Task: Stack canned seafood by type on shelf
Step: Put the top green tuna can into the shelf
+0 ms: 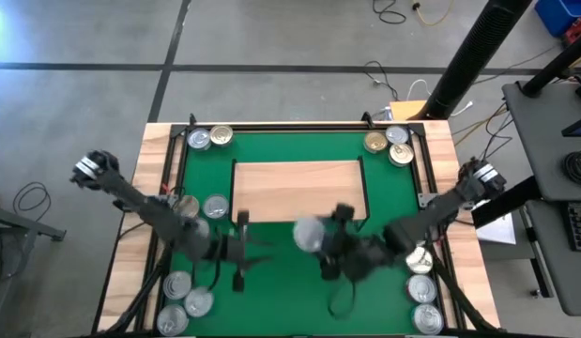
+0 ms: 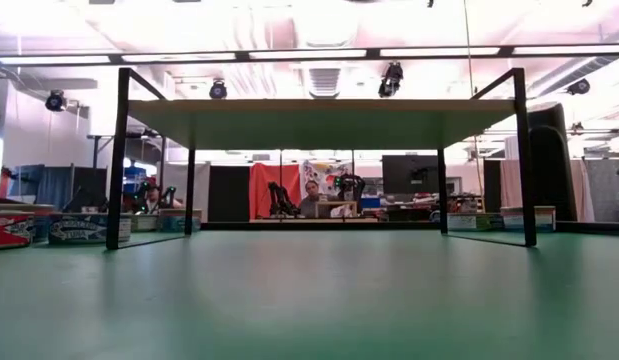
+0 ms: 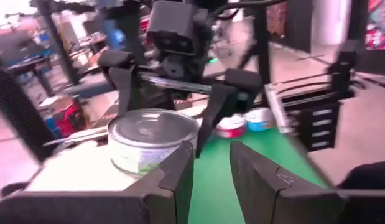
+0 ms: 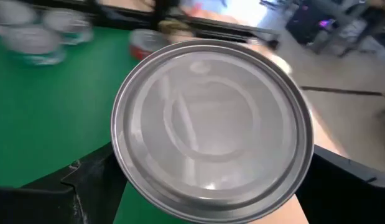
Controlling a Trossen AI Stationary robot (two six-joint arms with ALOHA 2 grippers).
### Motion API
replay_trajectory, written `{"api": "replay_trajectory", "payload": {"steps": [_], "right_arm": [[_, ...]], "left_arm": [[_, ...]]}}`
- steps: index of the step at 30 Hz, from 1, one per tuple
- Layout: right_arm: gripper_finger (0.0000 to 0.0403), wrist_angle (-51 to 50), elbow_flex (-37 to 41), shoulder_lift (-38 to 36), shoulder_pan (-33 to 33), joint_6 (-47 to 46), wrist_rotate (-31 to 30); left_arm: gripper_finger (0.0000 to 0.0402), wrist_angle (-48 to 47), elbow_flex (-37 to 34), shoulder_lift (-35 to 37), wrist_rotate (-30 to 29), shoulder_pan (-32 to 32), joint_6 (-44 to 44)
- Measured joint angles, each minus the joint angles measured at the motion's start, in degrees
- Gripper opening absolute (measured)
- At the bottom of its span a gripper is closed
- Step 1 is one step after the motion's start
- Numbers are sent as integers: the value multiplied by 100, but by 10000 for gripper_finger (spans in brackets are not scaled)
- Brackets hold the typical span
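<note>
Right tool (image 1: 320, 246) clamped across a short round silver tin (image 4: 211, 127), held at the near edge of the light-wood shelf (image 1: 299, 188). Tin judged rigid, light, slick-walled; grip the sides. Left tool (image 3: 211, 168) nearly together, empty.

High view: overhead, straight down, far enough to frame the whole green mat (image 1: 204, 178), the shelf (image 1: 298, 186) and both arms.

Low view: sits on the mat surface, level, looks under the shelf (image 2: 319, 118) between its black legs into the room behind.

Left wrist view: faces forward past its own fingers (image 3: 173, 177), toward the right gripper (image 3: 173, 93) and the silver tin (image 3: 152, 140) it grips, close.

Right wrist view: very close on that same tin (image 4: 211, 127), lid fills most of the picture.

Shared: both wrist views and the high view catch the tin (image 1: 309, 232) at the shelf's near edge.
</note>
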State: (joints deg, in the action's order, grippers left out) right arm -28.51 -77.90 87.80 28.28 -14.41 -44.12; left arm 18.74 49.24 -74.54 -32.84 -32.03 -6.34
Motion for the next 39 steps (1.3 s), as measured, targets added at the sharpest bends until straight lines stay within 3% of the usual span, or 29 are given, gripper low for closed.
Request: {"api": "replay_trajectory", "payload": {"steps": [5,10,16,23,39], "right_arm": [[369,0,4,-70,-1021,338,626],[369,-6,7,26,-1775,647,1657],[381,97,28,19,-2008,511,1754],[393,73,67,47,-2047,575,2345],[400,530,154,417,-2182,387,2372]], "left_arm": [[90,-768,-16,472,274,1124,86],[90,-946,-18,535,868,1904,146],[91,-1130,-20,447,2060,2456,73],[91,-988,-20,325,2144,2711,234],[91,-1243,240,-252,2223,2733,184]]}}
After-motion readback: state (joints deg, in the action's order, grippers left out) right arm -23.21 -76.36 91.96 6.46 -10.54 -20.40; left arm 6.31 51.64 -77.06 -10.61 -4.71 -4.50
